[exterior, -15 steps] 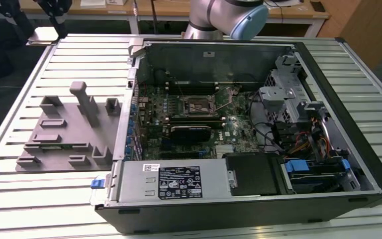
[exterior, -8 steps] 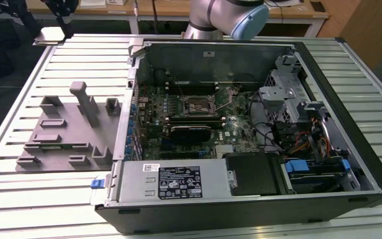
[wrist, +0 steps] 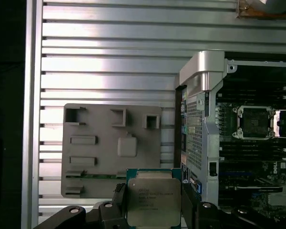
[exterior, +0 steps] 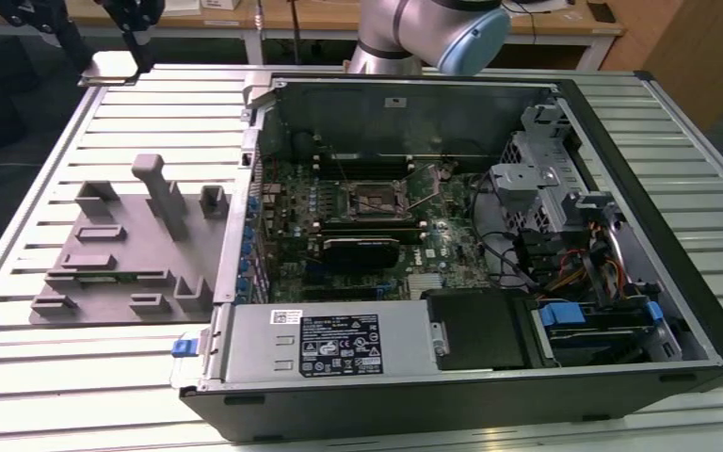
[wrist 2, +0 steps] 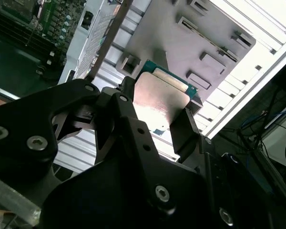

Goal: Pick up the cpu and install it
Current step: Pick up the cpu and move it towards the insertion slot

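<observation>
One cpu is sitting in one claw on one arm. One grey tray and one open computer case are lying on one slatted worktop. One socket is showing inside the case.

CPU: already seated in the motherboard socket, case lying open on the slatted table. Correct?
Not seated. In the first wrist view the cpu is held in the gripper, outside the case, and the socket on the motherboard sits bare. The case does lie open on the slatted table.
</observation>
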`<state>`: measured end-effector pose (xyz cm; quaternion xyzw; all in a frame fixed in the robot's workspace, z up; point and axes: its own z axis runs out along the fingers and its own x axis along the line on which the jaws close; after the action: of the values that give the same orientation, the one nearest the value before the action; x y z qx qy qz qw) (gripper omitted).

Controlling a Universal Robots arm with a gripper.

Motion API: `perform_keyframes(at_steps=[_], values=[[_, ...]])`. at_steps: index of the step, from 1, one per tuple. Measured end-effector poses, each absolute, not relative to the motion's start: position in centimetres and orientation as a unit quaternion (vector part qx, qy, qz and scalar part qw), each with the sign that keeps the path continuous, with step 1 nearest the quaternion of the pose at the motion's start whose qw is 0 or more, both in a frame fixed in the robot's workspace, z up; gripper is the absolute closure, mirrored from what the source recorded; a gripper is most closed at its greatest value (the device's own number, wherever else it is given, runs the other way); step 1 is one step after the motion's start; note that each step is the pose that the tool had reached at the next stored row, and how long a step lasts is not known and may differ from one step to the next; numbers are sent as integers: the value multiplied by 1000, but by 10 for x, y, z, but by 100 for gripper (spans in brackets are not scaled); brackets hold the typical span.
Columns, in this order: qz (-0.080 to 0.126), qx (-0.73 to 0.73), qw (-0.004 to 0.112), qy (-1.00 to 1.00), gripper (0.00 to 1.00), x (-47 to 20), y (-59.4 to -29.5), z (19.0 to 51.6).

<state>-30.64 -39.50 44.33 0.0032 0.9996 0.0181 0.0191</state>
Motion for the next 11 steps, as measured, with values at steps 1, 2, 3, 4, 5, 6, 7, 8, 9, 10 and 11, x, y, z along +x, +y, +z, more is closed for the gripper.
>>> perform_keyframes(at_steps=[1,2,3,4,5,6,7,8,9,10,11], values=[[18,3,19,1000,46,-305,-395,443],[18,3,19,1000,46,-303,-395,443],[18,3,19,1000,46,-302,-395,443],[18,3,19,1000,46,-301,-395,443],[18,3,19,1000,46,-299,-395,443],[18,3,19,1000,46,-298,-395,443],[18,3,19,1000,46,-296,-395,443],[18,3,19,1000,46,-295,-395,443],[18,3,19,1000,46,-293,-395,443],[18,3,19,1000,46,-292,-395,443],[18,3,19,1000,46,-290,-395,443]])
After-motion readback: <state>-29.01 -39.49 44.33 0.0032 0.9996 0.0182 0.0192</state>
